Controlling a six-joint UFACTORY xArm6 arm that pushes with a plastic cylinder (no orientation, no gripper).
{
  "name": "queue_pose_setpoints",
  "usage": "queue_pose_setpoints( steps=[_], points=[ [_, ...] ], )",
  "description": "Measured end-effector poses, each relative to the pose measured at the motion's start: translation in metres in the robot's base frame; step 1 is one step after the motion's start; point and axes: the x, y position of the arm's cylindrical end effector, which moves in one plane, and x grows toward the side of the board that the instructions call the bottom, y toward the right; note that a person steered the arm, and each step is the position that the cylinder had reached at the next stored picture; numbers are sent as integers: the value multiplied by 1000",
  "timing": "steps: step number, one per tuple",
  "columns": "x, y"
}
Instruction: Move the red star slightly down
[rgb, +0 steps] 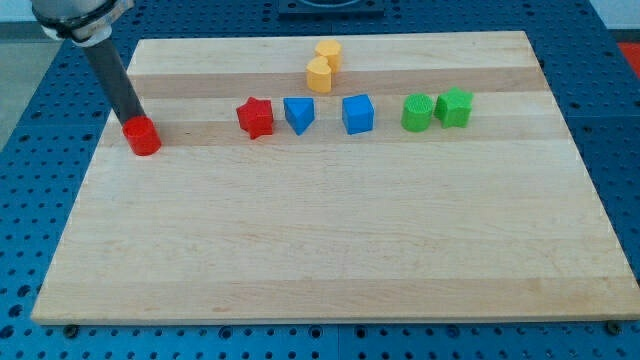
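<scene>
Nearest the camera, only the bare pale wooden worktop (330, 260) is seen; every block sits in its upper half. At the view's left, a small red cylindrical block (142, 136) is found with my tip (134, 118) touching, or all but touching, its upper edge, the dark rod rising to the view's top left. No pincer is fitted, so nothing can be said of jaws spread or pressed.

The red star-shaped block (256, 117) lies well to the right of the tip, just beside a blue wedge-like block (298, 114). Further right a blue cube (358, 114) and two green blocks (432, 109) are set in the same row; two yellow blocks (323, 66) are placed above it.

Since the star is to be pushed downward, the tip is judged to be needed above it, in the open strip left of the yellow pair. The task is judged not yet begun.
</scene>
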Motion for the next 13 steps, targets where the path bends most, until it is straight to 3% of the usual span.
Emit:
queue_pose_setpoints(
  steps=[2, 4, 5, 6, 13],
  points=[
    [-4, 25],
    [-55, 101],
    [-55, 159],
    [-56, 178],
    [-1, 162]
  ],
)
